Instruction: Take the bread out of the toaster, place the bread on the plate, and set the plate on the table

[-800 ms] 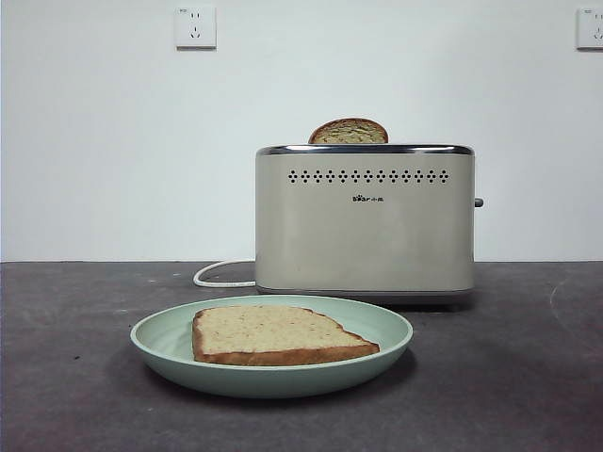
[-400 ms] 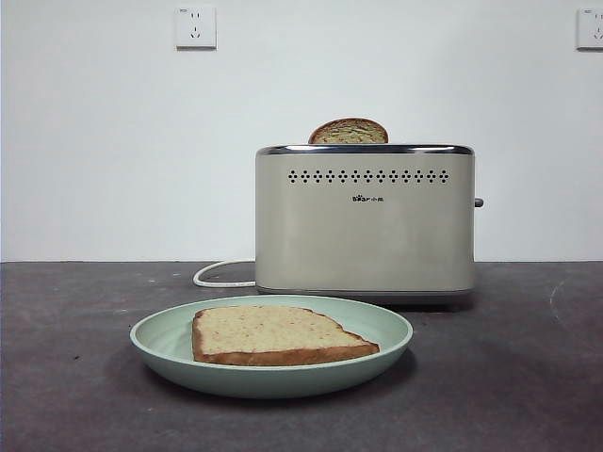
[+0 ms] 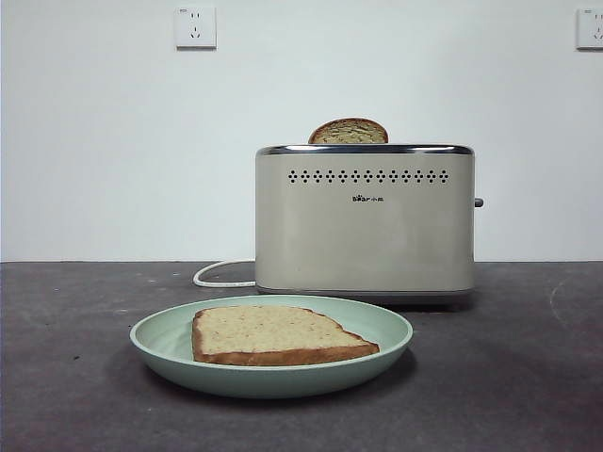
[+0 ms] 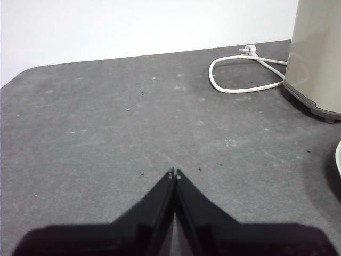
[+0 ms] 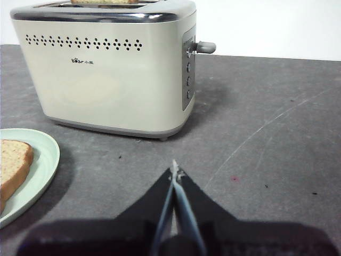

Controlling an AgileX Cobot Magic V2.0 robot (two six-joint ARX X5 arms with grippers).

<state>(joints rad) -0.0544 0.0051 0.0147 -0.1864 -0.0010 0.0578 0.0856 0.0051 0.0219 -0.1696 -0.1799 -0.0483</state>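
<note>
A dark grey matte table (image 3: 528, 377) holds a round mint-green plate (image 3: 170, 341) bearing a flat tan bread slice (image 3: 273, 334). At 1 o'clock from the plate stands a boxy cream toaster (image 3: 365, 235). The left gripper (image 4: 174, 173) and right gripper (image 5: 174, 172) hover low over the table, jaws closed and empty.

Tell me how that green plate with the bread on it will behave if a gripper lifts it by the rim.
The plate looks rigid, so it should not flex. It is shallow with a low rim, so if it tilts, the bread lying flat in it may slide. A grip on one edge would probably sag toward the far side.
</note>
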